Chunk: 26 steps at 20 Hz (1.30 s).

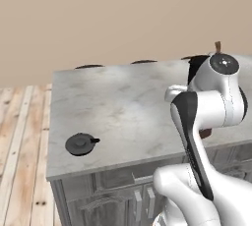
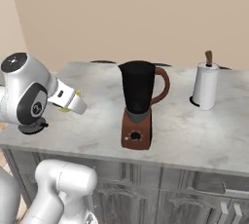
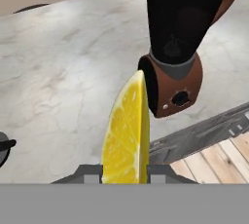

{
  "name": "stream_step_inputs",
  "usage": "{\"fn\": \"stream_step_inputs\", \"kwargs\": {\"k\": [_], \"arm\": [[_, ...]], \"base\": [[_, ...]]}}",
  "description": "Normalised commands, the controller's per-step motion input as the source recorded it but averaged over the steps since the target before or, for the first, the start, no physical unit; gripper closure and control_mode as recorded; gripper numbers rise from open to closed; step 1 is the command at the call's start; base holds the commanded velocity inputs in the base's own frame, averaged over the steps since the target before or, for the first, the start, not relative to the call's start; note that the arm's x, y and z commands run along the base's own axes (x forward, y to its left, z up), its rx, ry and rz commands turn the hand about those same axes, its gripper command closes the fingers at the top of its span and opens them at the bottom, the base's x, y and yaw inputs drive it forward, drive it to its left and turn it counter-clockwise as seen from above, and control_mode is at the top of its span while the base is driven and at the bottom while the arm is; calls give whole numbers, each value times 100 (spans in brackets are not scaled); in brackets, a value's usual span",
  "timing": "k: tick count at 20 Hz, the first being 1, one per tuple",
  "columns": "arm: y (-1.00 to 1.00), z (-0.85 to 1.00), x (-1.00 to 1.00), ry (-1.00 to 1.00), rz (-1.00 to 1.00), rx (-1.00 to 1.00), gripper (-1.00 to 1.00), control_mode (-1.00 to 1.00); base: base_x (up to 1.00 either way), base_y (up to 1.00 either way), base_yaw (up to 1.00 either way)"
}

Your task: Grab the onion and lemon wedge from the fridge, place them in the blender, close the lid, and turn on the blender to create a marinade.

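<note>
- Gripper (image 3: 124,172): closed on the lemon wedge (image 3: 127,133); the dark finger tips press on either side of its lower end in the hand view.
- Lemon wedge: held with its long axis running away from the fingers, pointed tip toward the blender (image 2: 138,105); cut face to the hand view's left.
- Blender: upright on the grey counter (image 1: 118,112), jug open at the top, reddish-brown base (image 3: 176,89) with dark knob just beyond the wedge tip in the hand view.
- Key relation: the jug mouth lies above and ahead of the wedge; the carry likely calls for a lift, then a reach over the rim.
- Lid (image 1: 81,143): flat on the counter near its front edge, well apart from the blender.
- Paper towel roll (image 2: 205,85): upright beyond the blender.
</note>
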Motion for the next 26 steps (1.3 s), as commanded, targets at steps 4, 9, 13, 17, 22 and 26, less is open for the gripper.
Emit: {"fn": "stream_step_inputs", "kwargs": {"k": [4,9,13,17,22,26], "arm": [[0,7,9,0,0,0,100,-100],[-2,31,69,0,0,0,100,-100],[-11,35,93,0,0,2,100,-100],[-27,46,97,0,0,5,100,-100],[-43,57,70,1,0,3,100,-100],[-47,50,49,1,-2,1,100,-100]], "base": [[16,0,3],[0,0,0],[0,0,0],[0,0,0],[0,0,0],[0,0,0]]}}
